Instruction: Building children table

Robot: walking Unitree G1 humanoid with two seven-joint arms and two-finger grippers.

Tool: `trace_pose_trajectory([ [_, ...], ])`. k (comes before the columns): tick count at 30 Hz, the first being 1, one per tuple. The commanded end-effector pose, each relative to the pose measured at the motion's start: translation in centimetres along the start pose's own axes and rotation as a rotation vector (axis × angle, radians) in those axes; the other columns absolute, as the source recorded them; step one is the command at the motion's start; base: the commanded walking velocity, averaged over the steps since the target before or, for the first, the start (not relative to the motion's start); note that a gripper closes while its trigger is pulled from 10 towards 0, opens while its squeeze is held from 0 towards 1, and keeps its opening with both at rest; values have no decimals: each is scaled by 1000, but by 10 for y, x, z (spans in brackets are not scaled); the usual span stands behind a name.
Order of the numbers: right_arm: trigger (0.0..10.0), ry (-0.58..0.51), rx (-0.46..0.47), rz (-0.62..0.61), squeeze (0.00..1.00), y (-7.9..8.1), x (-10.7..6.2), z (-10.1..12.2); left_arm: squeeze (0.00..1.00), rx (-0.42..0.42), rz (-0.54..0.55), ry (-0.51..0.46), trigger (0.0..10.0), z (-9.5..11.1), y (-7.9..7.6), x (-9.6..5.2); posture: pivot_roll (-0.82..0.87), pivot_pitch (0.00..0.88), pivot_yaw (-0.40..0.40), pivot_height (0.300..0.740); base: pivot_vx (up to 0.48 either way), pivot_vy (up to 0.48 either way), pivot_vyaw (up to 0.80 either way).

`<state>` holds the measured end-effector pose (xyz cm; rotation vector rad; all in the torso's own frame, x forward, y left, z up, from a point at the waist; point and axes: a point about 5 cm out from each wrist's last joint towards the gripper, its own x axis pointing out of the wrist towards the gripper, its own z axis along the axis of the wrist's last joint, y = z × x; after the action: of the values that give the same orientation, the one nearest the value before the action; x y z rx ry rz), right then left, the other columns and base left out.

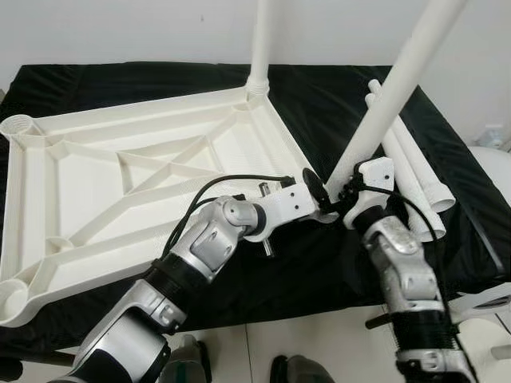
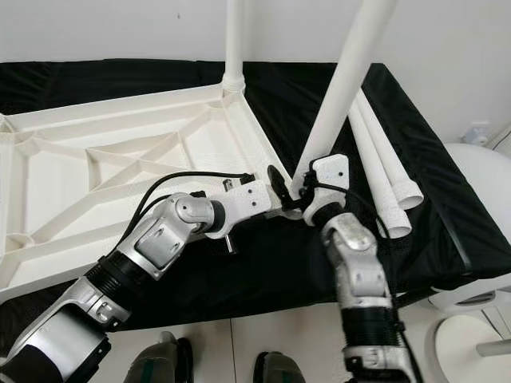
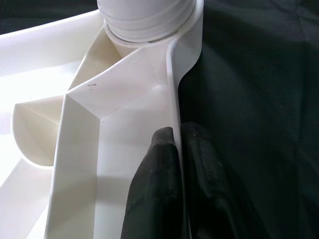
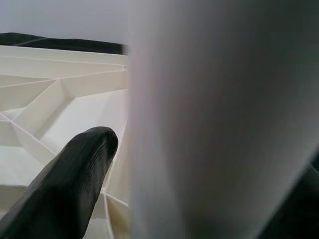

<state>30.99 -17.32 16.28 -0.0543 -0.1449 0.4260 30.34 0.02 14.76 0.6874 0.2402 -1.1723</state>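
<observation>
The white table top lies upside down on a black cloth. One white leg stands in its far corner socket. A second leg leans up from the near right corner socket. My left gripper is shut on the top's thin rim just below that socket, one finger on each side of the wall. My right gripper holds the leaning leg near its base; one black finger shows beside it and the other is hidden behind the leg.
Two spare white legs lie on the cloth at the right, close to my right arm. Open sockets sit at the top's left corners. A white round object stands off the table's right edge. Floor lies below the near edge.
</observation>
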Motion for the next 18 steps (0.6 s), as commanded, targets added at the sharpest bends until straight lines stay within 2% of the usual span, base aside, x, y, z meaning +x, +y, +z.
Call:
trace_pose_trajectory([
  [1,10000,14,7,34,0,-13,-2,-4,0,51,-33,-58,10000,15,-4,2,-35,61,-37,740,0,0,0],
  [7,10000,37,8,117,0,-22,-2,-6,0,53,-31,-56,10000,15,-3,2,-35,56,-34,740,0,0,0],
  [10,10000,61,18,206,0,-29,-3,-8,0,56,-31,-55,10000,15,-2,2,-33,52,-33,740,0,0,0],
  [12,10000,61,18,206,0,-29,-3,-8,0,56,-31,-55,10000,15,-2,2,-33,52,-33,740,0,0,0],
  [15,10000,117,22,316,0,-34,-9,-13,0,59,-34,-55,10000,15,-4,2,-32,48,-33,740,0,0,0],
  [18,10000,135,23,357,0,-35,-11,-14,0,59,-36,-55,10000,15,-4,2,-31,47,-33,740,0,0,0],
])
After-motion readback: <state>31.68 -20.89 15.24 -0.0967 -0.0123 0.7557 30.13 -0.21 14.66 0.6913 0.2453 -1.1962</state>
